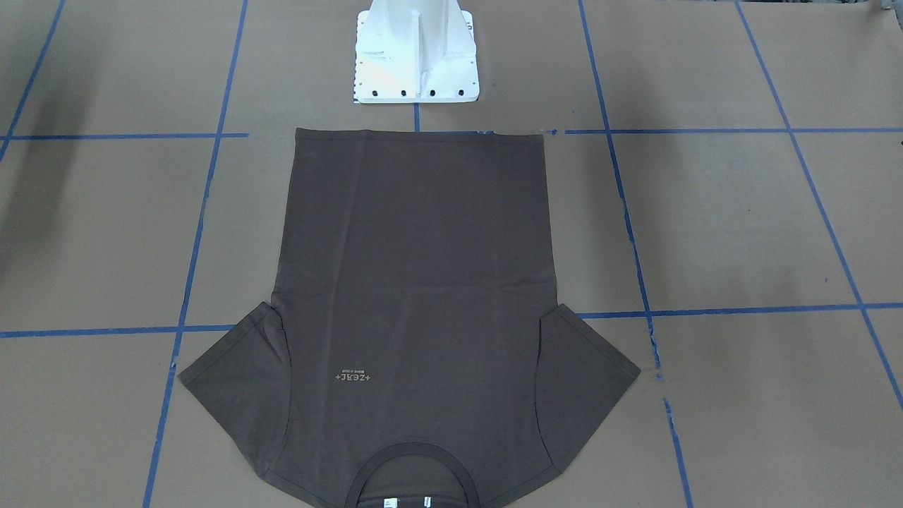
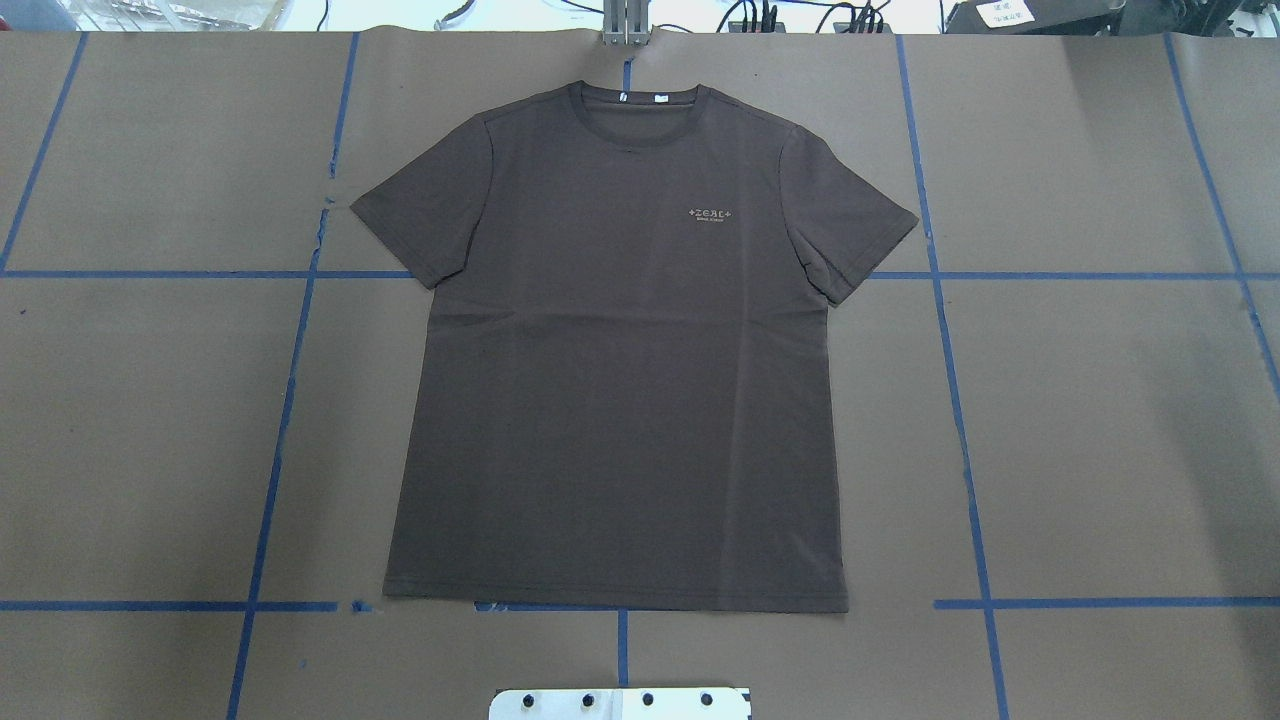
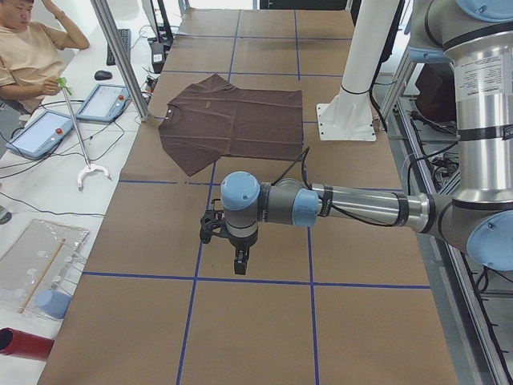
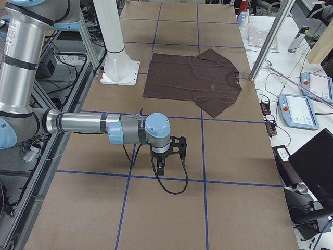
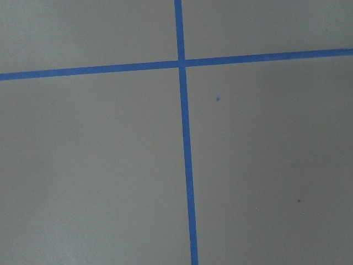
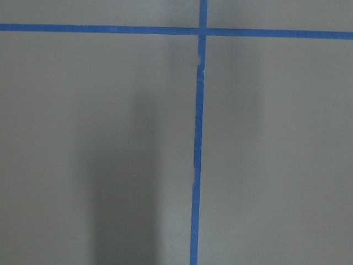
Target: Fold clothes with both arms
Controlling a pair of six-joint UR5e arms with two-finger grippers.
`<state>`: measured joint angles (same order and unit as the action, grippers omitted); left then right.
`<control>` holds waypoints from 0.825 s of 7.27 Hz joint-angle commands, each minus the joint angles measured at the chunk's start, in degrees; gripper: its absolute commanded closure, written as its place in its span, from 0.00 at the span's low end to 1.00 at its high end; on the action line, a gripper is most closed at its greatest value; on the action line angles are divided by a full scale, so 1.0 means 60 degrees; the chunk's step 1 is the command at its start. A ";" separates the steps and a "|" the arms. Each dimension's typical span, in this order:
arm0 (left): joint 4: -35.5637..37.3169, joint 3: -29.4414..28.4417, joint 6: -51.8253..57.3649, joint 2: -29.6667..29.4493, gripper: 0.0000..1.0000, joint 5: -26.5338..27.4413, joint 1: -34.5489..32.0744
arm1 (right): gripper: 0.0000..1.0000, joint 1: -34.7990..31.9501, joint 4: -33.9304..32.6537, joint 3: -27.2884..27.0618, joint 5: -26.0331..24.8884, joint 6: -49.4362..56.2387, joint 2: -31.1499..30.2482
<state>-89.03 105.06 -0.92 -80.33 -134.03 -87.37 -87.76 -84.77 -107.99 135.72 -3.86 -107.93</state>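
The dark brown T-shirt lies flat and spread out, front up, at the table's middle, with its collar at the far side from the robot and its hem near the white base. It also shows in the front-facing view and in both side views. My left gripper points down over bare paper, well away from the shirt. My right gripper does the same at the other end of the table. I cannot tell whether either is open or shut. Both wrist views show only paper and tape.
The table is covered in brown paper with a grid of blue tape. The white metal base stands next to the shirt's hem. A metal pole rises at the table's far edge. An operator sits beside tablets.
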 commanded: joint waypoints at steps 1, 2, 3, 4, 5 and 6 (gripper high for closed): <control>0.0000 0.0097 -0.0008 0.0015 0.00 -0.0014 0.0001 | 0.00 -0.0006 0.0007 0.0010 0.0070 -0.0001 0.0000; 0.0015 0.0011 0.0007 0.0073 0.00 0.0000 -0.0014 | 0.00 0.0008 -0.0008 -0.0005 0.0056 0.0014 0.0000; 0.0000 0.0140 -0.0008 0.0102 0.00 0.0015 0.0001 | 0.00 -0.0006 0.0007 -0.0019 0.0056 0.0000 0.0014; -0.0261 0.0272 0.0050 0.0001 0.00 0.0754 0.0102 | 0.00 0.0008 0.0021 -0.0019 0.0027 -0.0088 0.0246; -0.1119 0.0288 0.0036 -0.0087 0.00 0.1574 0.0132 | 0.00 0.0008 0.0369 -0.0048 0.0026 -0.0117 0.0959; -0.2520 0.0259 -0.0123 -0.0189 0.00 0.1437 0.0133 | 0.00 0.0008 0.1127 0.0038 -0.0032 -0.0147 0.1198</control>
<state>-95.95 106.59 -0.94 -80.77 -127.00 -86.71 -87.73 -82.16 -108.09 135.82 -4.48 -103.46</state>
